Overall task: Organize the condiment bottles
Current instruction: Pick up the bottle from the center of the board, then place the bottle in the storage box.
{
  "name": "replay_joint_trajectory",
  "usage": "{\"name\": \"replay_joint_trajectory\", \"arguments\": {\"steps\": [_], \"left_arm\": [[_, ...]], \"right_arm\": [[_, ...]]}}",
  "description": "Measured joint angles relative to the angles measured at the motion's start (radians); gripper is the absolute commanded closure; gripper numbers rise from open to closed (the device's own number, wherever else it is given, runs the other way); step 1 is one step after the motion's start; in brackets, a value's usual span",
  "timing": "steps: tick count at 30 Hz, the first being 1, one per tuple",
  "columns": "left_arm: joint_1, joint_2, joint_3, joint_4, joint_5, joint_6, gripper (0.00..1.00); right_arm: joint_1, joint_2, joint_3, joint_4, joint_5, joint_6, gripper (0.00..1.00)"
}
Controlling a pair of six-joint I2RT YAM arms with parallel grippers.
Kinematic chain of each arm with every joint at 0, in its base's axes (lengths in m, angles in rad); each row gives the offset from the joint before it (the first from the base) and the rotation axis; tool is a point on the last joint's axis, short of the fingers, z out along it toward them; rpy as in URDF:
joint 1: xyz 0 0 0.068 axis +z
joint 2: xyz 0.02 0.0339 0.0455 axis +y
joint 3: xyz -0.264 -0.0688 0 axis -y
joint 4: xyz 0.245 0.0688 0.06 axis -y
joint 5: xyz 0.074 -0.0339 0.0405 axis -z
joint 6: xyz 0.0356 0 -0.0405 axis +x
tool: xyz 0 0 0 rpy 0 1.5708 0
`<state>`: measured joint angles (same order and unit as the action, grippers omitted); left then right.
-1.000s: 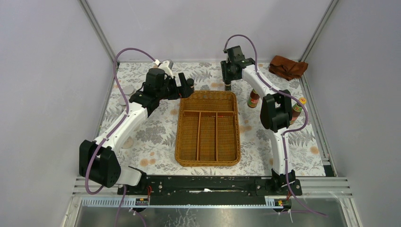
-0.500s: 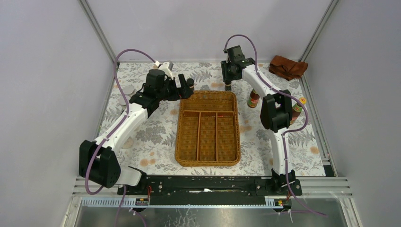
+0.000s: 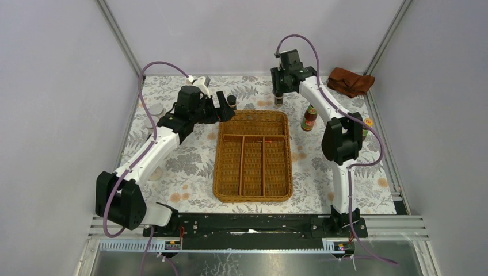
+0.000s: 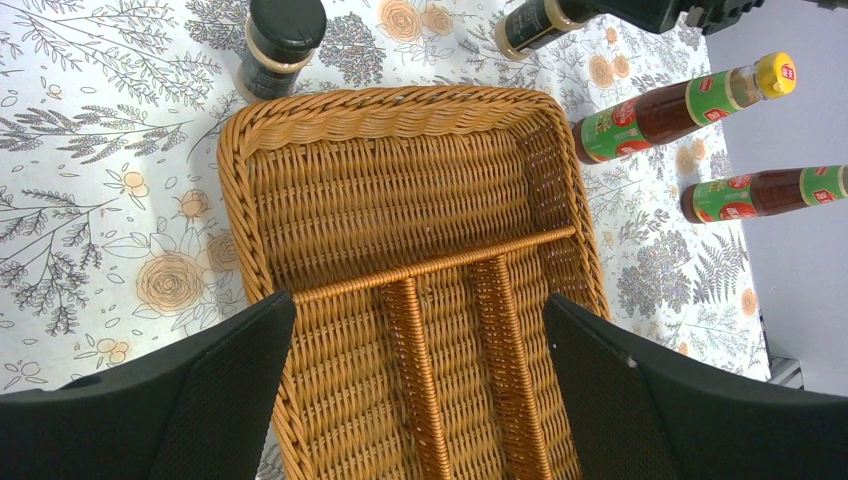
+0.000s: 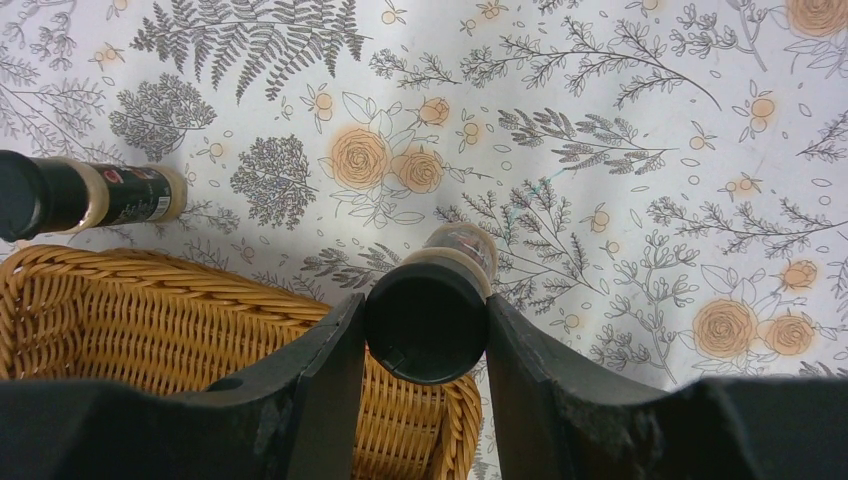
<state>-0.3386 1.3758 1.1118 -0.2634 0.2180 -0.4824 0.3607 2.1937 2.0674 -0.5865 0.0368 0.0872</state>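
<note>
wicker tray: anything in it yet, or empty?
Empty. The wicker tray shows bare weave in all four compartments from above; the nearest black-lidded jar stands just outside its far-left corner.

The right fingers (image 5: 322, 395) clamp a black-capped bottle (image 5: 427, 335) at the corner of the wicker tray (image 5: 150, 310).

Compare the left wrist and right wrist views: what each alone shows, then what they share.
Left wrist only: a red yellow-capped sauce bottle, a second red sauce bottle, the dividers and the open left gripper. Right wrist only: the top of the black lid on the jar clamped in the right gripper. Both: the brown woven wicker tray, the floral tablecloth, and both jars, including the free black-lidded jar.
</note>
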Motion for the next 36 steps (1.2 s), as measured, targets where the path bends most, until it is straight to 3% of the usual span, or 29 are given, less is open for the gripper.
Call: {"name": "replay_joint_trajectory", "arguments": {"steps": [21, 36], "left_arm": [[-0.003, -0.008, -0.039, 0.017, 0.000, -0.035, 0.04], [-0.016, -0.008, -0.070, 0.031, -0.001, -0.070, 0.04]], "right_arm": [[0.021, -0.206, -0.147, -0.007, -0.001, 0.000, 1.00], [0.082, -0.397, -0.343, -0.006, -0.007, 0.016, 1.00]]}}
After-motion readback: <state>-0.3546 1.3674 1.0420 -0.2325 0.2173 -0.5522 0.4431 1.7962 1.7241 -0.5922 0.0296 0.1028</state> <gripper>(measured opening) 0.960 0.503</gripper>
